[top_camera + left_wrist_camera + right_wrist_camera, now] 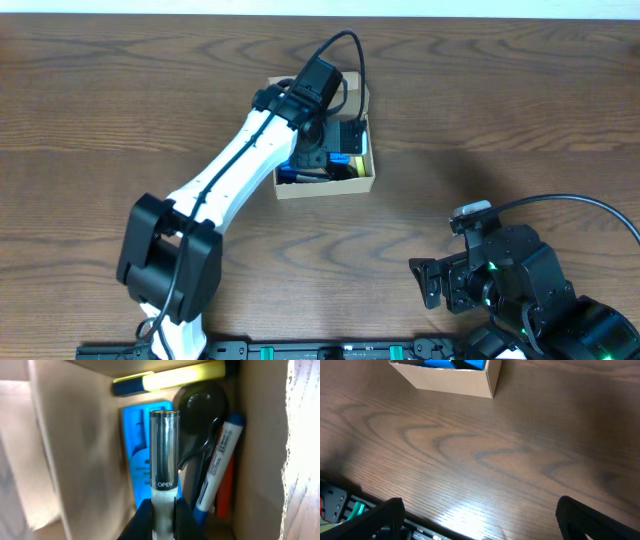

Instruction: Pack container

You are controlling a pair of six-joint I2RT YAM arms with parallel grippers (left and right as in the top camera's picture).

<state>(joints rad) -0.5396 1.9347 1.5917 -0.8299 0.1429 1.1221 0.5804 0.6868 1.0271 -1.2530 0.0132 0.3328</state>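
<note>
Container [325,188] sitting on tabletop [500,120], below left fingers [141,521]. Left arm [235,165] reaching forward, tip hovering over it. Left fingers pinching tight on dark tube marked OPEN [165,445], markers [220,470] lying just beyond. Right fingers [380,517] gaping wide, holding nothing, hovering well apart from container.
</note>
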